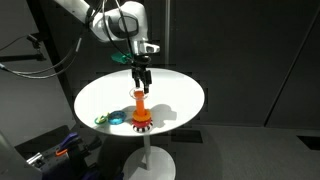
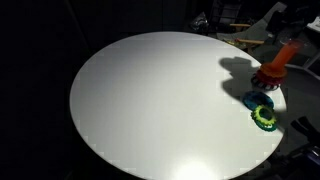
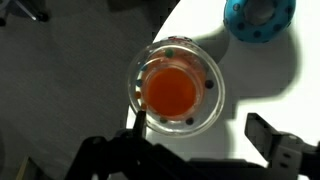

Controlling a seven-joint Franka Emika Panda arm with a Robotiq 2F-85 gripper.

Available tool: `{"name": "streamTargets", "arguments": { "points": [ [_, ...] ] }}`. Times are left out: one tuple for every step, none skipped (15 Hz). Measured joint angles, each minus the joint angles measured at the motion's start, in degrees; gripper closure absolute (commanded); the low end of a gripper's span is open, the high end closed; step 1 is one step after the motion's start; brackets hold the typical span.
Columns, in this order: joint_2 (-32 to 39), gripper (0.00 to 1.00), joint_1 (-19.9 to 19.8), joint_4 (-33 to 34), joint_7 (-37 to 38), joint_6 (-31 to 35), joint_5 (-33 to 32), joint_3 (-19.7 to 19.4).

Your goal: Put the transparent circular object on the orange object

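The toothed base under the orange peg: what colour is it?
The base is red, best seen in an exterior view, just below the orange peg.

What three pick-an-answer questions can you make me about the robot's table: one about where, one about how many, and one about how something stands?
1. Where is the blue ring?
A) on the table beside the red base
B) on top of the robot arm
C) on the floor

2. How many coloured rings lie on the table?
A) one
B) two
C) four

3. How does the orange peg stand?
A) lying flat
B) upside down
C) upright

Answers:
1 A: both exterior views show it on the white top next to the base.
2 B: only the blue ring and the green ring lie there.
3 C: it rises straight up from the red base.
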Motion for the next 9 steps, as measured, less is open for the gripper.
{"name": "streamTargets", "arguments": {
  "points": [
    [0.0, 0.0, 0.1, 0.1, 0.0, 0.0, 0.0, 0.0],
    [0.0, 0.0, 0.2, 0.1, 0.0, 0.0, 0.0, 0.1],
    [0.0, 0.0, 0.3, 0.2, 0.0, 0.0, 0.0, 0.1],
    [0.0, 0.0, 0.5, 0.4, 0.0, 0.0, 0.0, 0.2],
    [-0.1, 0.0, 0.6, 0.6, 0.0, 0.0, 0.0, 0.3],
    [-0.2, 0.0, 0.7, 0.7, 0.0, 0.0, 0.0, 0.4],
    [-0.4, 0.0, 0.9, 0.9, 0.0, -0.1, 0.0, 0.6],
    [-0.6, 0.0, 1.2, 1.0, 0.0, -0.1, 0.0, 0.7],
    [-0.9, 0.0, 1.5, 1.0, 0.0, -0.3, 0.0, 0.9]
  ]
}}
